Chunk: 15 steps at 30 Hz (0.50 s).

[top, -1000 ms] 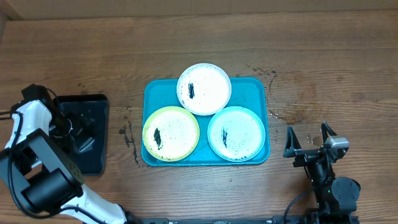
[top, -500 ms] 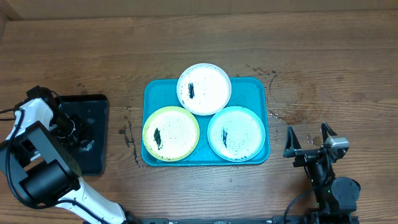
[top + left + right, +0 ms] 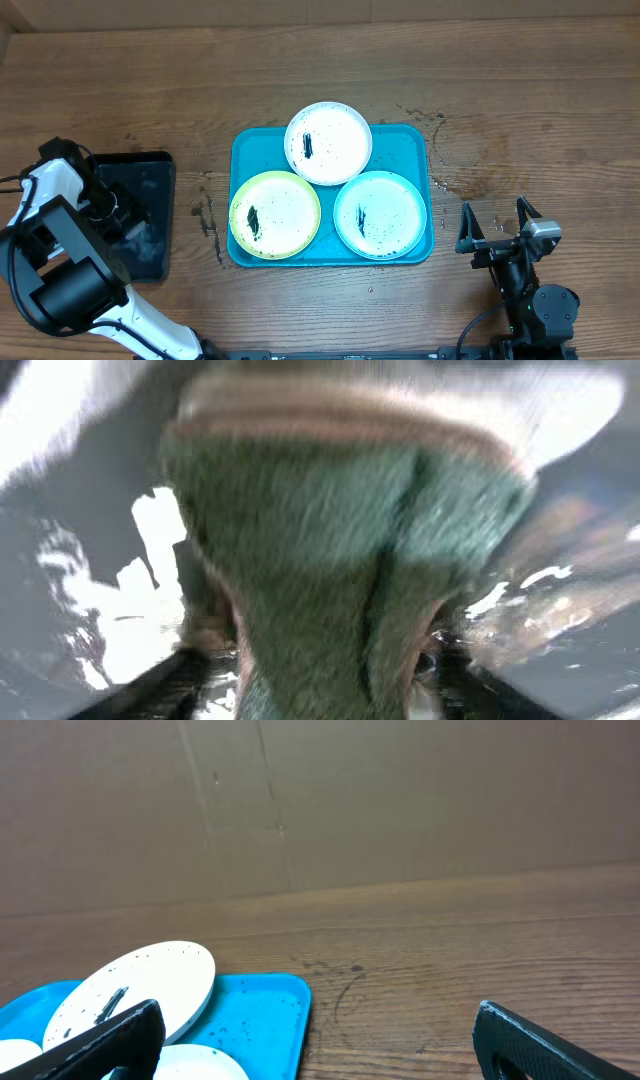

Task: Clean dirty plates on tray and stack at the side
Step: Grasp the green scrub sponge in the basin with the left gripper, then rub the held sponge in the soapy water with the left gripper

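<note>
Three smeared plates lie on the turquoise tray: a white one at the back, a yellow-green one front left, a white one front right. My left gripper is down in the black tray, far left of them. In the blurred left wrist view a green sponge fills the frame, creased, with my left gripper pressing its sides. My right gripper stands open right of the tray; its wrist view shows the back plate and the tray corner beyond the right gripper.
A smaller black tray with a wet sheen sits at the far left. Dark specks and stains mark the wooden table beside the turquoise tray. A cardboard wall closes the back.
My left gripper has shifted a little within the black tray and worked on the sponge. The plates and the right arm have not moved.
</note>
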{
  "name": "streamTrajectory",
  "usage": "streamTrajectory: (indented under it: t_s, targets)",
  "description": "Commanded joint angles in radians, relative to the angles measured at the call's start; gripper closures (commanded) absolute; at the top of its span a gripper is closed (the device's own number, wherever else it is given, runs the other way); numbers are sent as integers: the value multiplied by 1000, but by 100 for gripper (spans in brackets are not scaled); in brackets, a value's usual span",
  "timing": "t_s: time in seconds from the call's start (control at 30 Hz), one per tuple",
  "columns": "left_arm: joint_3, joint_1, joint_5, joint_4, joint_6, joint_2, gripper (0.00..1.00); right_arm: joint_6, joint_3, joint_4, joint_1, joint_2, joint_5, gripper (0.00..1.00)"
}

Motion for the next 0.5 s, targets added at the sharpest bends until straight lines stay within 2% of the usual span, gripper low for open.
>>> streamTrajectory:
  t_s: [0.0,0.4,0.43,0.47]
  targets:
    - [-21,2,-48,62,-3,63,0,-5,-10,4,5,-7,10,0]
    - [-21,2,-64,210,-3,63,0,-5,-10,4,5,-7,10,0]
    - [-21,2,-65,215,-3,63,1,-4,-10,4,5,-7,10,0]
    - [-21,2,-64,224,-3,63,10,-4,-10,4,5,-7,10,0]
